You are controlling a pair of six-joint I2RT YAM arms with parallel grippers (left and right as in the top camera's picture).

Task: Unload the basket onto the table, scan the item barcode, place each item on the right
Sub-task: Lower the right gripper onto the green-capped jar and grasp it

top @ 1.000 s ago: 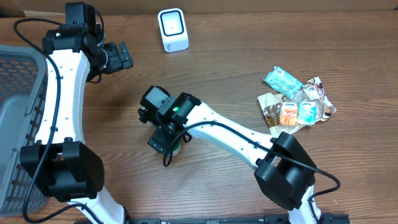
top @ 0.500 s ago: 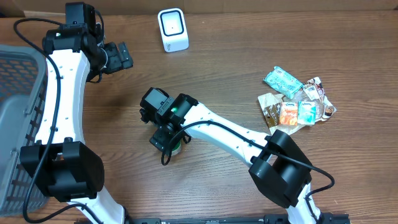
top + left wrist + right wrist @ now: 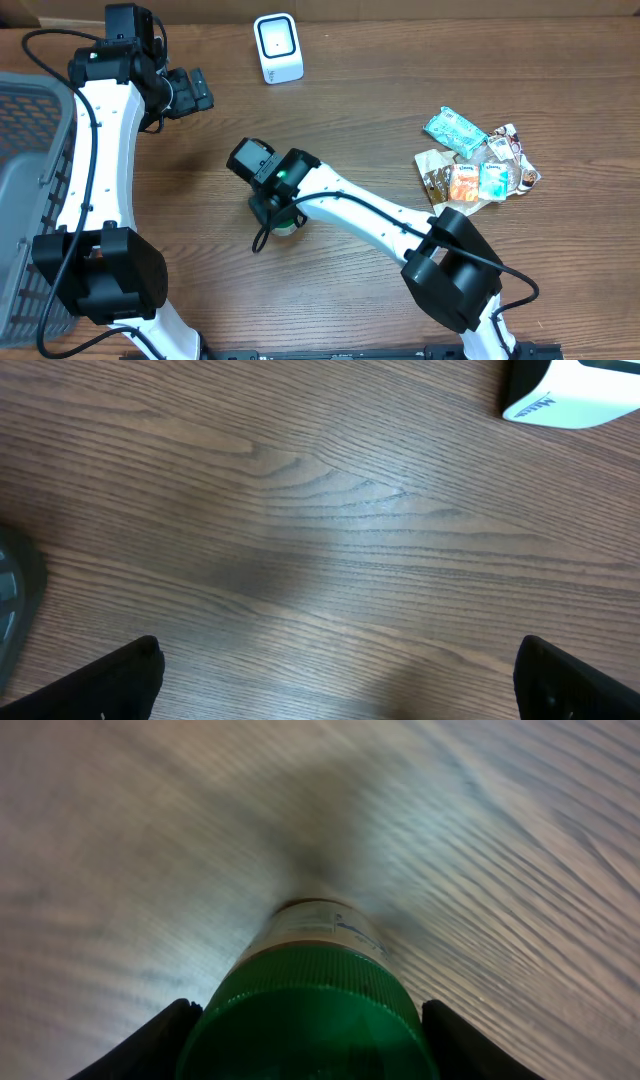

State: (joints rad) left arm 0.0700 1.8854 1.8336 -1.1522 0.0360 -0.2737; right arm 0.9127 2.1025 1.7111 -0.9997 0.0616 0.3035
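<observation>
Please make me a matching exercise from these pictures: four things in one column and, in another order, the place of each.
1 white box-shaped scanner
2 grey mesh basket
3 green-capped bottle
4 pile of colourful snack packets

A between the fingers of the right gripper
B far edge of the wooden table
C far left in the overhead view
D right side of the table

Pairs: 1-B, 2-C, 3-A, 4-D

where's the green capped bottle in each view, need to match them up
overhead: green-capped bottle sits mid-table, mostly hidden under the right gripper.
left wrist: not in it.
right wrist: bottom centre, cap toward the camera, between the gripper's fingers.
shared landmark: white scanner, top of overhead, top right corner of left wrist; right wrist shares only the wood table.
</observation>
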